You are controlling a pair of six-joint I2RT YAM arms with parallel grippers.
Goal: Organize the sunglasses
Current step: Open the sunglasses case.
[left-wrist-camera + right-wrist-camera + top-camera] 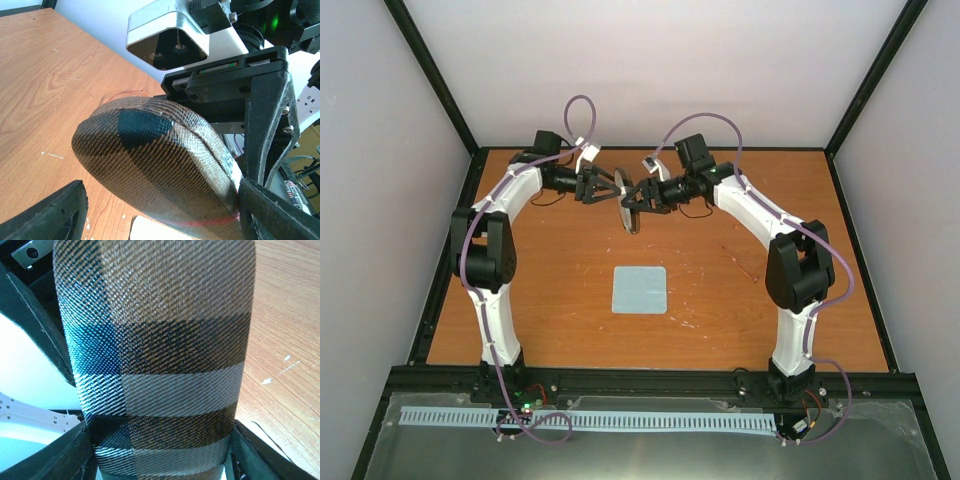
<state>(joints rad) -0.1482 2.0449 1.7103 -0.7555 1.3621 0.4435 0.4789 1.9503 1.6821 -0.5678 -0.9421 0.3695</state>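
Note:
The brown case [632,214] with grey stripes hangs above the back middle of the table, and my right gripper [629,199] is shut on it. In the right wrist view both fingers press the case [160,355] at the gripper [157,445]. My left gripper [615,189] faces it from the left and stands open around the case [150,155]. Its right finger [270,210] touches the case end, while its left finger [50,215] stays apart. Of the sunglasses nothing shows; a thin pinkish-red stripe runs along the case's lower edge.
A pale blue square cloth [640,290] lies flat on the wooden table [740,290], nearer the arm bases. Grey walls and a black frame [450,110] close in the back and sides. The right arm's wrist camera [170,37] sits close above the case.

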